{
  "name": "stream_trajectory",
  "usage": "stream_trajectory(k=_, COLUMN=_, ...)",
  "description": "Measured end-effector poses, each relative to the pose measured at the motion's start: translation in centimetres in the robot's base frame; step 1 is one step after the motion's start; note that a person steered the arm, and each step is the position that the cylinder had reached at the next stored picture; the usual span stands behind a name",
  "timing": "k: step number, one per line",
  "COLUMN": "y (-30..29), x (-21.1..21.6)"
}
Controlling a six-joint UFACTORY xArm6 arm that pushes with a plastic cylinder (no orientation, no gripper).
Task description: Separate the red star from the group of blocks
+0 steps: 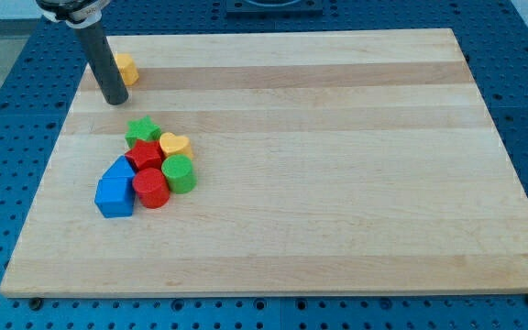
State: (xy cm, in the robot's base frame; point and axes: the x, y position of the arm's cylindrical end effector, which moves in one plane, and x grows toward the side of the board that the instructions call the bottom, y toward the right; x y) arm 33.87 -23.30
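Laboratory or robotics test bench. A pale wooden board (337,165) lies on a blue perforated metal table (7,101) with a regular grid of mounting holes; a dark rod (104,64) descends from machine hardware at the view's top left.

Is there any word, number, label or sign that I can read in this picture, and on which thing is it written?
None can be read. The board, my tip and the blocks, such as the red star and the blue block, carry no text.
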Motion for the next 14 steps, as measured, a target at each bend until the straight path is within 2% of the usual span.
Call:
stream_trajectory(k=1, y=-0.4, x=0.1)
stream_trajectory(k=2, y=-4.1, x=5.7)
stream_trajectory(k=4, y=-7.1, x=10.3)
stream_trajectory(k=5, y=-6.4, x=18.5)
stream_trajectory(k=6, y=-4.3, x=21.6)
stream_trajectory(k=7, y=1.8, x=23.4)
stream_trajectory(k=8, y=12.2, x=21.8)
stream_trajectory(k=10, y=12.7, x=21.2)
stream_trajectory(k=14, y=8.0, x=20.8)
